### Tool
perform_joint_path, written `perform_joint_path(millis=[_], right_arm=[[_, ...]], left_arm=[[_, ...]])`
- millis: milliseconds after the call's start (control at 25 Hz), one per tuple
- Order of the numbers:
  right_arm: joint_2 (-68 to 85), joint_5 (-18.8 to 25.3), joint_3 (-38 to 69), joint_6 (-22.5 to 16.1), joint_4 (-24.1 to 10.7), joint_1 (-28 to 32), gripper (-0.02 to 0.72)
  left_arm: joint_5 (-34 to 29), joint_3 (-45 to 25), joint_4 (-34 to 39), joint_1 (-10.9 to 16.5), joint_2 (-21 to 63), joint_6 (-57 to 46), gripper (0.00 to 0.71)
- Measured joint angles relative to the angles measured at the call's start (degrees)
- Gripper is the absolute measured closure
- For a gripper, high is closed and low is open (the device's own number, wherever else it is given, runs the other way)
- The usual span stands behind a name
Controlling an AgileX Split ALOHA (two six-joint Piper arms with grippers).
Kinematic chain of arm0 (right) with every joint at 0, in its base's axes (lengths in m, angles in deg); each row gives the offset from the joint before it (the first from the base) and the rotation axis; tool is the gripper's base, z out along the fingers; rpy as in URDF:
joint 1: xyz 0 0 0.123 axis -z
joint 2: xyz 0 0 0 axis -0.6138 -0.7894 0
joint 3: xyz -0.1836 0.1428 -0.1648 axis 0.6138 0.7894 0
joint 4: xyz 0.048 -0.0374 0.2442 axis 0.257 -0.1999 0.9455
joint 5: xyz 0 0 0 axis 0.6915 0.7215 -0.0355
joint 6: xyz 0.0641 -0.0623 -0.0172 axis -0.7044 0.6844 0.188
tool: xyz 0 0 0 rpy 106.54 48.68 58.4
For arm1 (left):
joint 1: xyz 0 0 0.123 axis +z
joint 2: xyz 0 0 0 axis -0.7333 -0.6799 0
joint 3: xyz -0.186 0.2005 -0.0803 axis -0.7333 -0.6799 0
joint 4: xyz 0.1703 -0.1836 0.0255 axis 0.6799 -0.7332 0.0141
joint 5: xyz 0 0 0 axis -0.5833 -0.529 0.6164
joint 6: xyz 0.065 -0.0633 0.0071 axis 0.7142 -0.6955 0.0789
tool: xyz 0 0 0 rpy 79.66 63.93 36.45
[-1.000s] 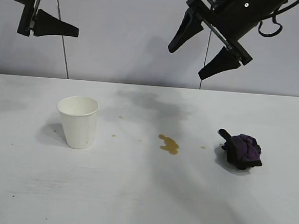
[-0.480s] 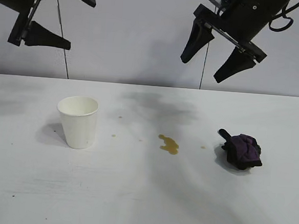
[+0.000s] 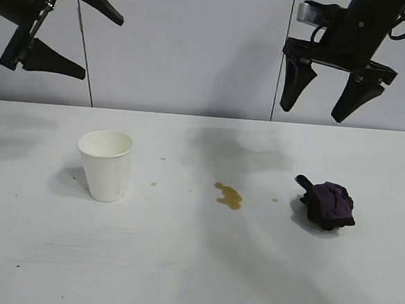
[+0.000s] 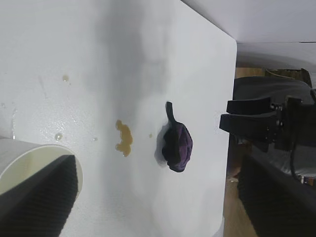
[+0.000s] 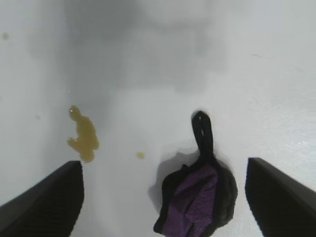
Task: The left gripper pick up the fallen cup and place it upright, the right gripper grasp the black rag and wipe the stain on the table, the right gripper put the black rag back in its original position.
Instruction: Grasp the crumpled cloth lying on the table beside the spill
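Note:
The white cup stands upright on the left of the white table; its rim shows in the left wrist view. The yellowish-brown stain lies mid-table, also in the wrist views. The black rag with purple folds sits to the right of the stain. My left gripper is open and empty, high above the table's left. My right gripper is open and empty, high above the rag, fingers pointing down.
Small droplets lie near the cup and between the stain and the rag. A grey wall stands behind the table. The table's far right edge shows in the left wrist view.
My right gripper has swung right and turned its fingers downward, now over the rag. My left gripper has moved slightly down and to the left. Cup, stain and rag have not moved.

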Motion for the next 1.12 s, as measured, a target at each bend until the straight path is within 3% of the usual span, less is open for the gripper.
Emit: perform_joint_path(millis=[720, 1120], right_arm=[[2.0, -0.3, 14.4, -1.7, -5.7, 0.0, 0.093], [1.9, -9.3, 20.6, -1.7, -5.3, 0.0, 0.093]], left_arm=[[0.5, 0.0, 0.2, 0.0, 0.0, 0.0, 0.074], [0.1, 0.0, 0.2, 0.0, 0.0, 0.0, 0.074]])
